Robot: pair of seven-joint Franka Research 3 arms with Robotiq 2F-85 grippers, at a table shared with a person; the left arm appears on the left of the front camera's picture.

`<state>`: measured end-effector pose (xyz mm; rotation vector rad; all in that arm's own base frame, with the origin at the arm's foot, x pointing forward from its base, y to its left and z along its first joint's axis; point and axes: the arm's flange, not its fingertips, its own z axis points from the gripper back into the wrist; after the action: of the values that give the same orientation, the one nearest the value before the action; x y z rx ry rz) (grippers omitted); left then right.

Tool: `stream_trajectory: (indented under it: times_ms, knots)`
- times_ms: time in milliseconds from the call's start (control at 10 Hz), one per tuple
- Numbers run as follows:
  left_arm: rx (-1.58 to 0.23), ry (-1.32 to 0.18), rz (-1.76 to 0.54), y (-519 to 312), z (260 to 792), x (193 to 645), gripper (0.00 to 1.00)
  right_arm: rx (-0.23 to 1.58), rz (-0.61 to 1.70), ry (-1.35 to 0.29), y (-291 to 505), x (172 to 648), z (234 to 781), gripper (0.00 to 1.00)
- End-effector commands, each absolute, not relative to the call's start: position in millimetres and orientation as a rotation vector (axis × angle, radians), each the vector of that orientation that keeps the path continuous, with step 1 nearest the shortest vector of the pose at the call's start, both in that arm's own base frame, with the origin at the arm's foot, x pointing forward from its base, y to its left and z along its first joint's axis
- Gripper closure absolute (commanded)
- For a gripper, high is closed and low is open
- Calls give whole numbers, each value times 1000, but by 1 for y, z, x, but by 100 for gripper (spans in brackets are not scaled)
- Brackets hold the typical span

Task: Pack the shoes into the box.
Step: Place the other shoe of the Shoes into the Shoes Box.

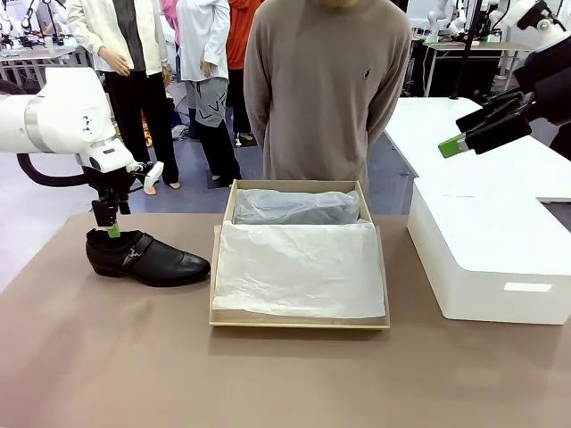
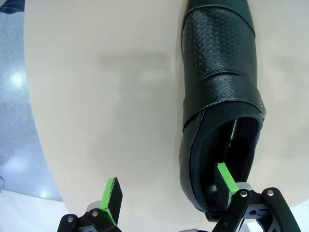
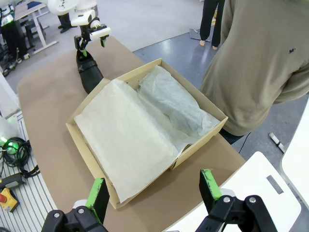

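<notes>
One glossy black shoe with a strap and buckle stands on the table, left of the box. The brown cardboard box lies open, and white tissue paper covers its near half. A tissue-wrapped bundle fills the far half; its contents are hidden. My left gripper is open at the shoe's heel, one finger inside the shoe opening and the other outside the heel wall. High above the table's right side, my right gripper is open with nothing between its fingers.
A big white block stands right of the box. A person in a beige sweater stands behind the table's far edge, right behind the box. Bare tabletop lies in front of the box and the shoe.
</notes>
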<state>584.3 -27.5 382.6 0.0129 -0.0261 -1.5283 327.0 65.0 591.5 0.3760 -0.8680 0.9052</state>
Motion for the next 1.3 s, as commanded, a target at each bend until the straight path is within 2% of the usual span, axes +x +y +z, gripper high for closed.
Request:
stream_trajectory:
  times_ms: [0, 1200]
  knots:
    - [-13, -10, -1545, -21, 379, 586, 0, 394, 907, -876, 65, 328, 591, 0]
    - [-63, 69, -1550, -21, 338, 598, 0, 394, 907, -876, 65, 328, 591, 0]
